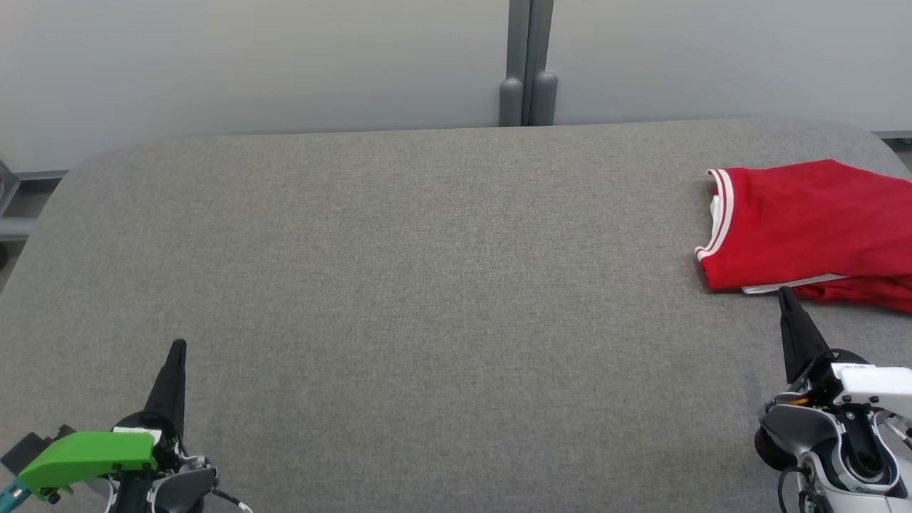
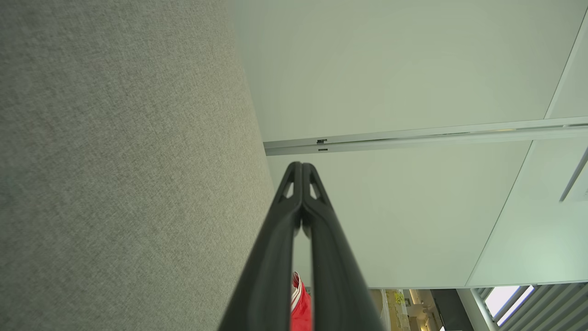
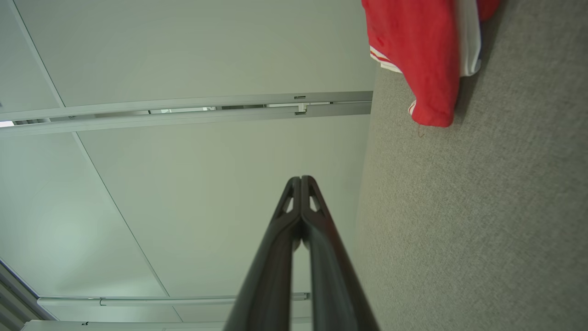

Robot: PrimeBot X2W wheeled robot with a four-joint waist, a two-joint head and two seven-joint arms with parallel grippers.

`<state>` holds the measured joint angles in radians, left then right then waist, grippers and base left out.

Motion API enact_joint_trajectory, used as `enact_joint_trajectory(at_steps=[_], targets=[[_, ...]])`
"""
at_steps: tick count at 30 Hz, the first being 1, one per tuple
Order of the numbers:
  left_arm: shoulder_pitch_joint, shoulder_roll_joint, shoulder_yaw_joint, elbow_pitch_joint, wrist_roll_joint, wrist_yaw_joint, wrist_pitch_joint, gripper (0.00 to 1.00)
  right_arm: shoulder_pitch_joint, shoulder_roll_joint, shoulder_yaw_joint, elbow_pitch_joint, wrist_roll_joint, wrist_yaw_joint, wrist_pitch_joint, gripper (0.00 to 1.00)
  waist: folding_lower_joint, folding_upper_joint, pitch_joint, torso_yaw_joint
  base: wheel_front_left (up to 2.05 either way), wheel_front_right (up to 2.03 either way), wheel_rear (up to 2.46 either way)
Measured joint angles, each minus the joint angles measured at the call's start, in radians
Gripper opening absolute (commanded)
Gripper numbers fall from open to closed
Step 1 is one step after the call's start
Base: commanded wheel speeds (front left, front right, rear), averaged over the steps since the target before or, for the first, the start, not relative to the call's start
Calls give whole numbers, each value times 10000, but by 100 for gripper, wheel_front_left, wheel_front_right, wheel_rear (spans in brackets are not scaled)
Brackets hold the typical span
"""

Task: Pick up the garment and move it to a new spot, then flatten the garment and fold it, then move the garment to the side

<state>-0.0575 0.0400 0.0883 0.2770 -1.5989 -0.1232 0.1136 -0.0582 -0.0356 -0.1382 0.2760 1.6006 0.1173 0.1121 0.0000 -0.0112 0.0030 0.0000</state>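
- Currently we see the garment (image 1: 812,221) lying at the far right of the table (image 1: 427,285), its right part cut off by the edge of the head view.
- We take it for a red jersey of smooth, fine knit, folded into a flat, roughly rectangular stack with soft, rounded edges.
- White trim (image 1: 721,214) with thin red stripes curves along its left side, and a narrow white hem peeks out along its near edge.
- We see the table as a broad slab with rounded far corners, covered in a grey woven cloth with a fine, even grain.
- Our left gripper (image 1: 178,345) hangs over the near left of the table, its two long dark fingers pressed together into one tapered point, holding nothing.
- In the left wrist view those fingers (image 2: 275,257) meet at the tips, matte black with small triangular cut-outs just behind the tips.
- A boxy green cover (image 1: 89,456) sits on the left wrist.
- Our right gripper (image 1: 784,292) is at the near right, fingers also closed on themselves and empty, the tip just short of the garment's near edge.
- In the right wrist view the garment lies off to one side of the fingers, with bare grey cloth between.
- A glossy white housing (image 1: 869,385) caps the right wrist.
- Beyond the table stands a smooth, pale wall (image 1: 249,64) of flat panels, split by a grey post (image 1: 527,64).
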Motion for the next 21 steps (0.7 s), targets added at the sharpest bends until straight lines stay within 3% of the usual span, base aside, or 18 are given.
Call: enact_joint_trajectory(at_steps=[21], targets=[[0,0,0,-2,0,0,0,0,0,0,0,0,8,0,0,0,0,0,0,0,0,0,0]])
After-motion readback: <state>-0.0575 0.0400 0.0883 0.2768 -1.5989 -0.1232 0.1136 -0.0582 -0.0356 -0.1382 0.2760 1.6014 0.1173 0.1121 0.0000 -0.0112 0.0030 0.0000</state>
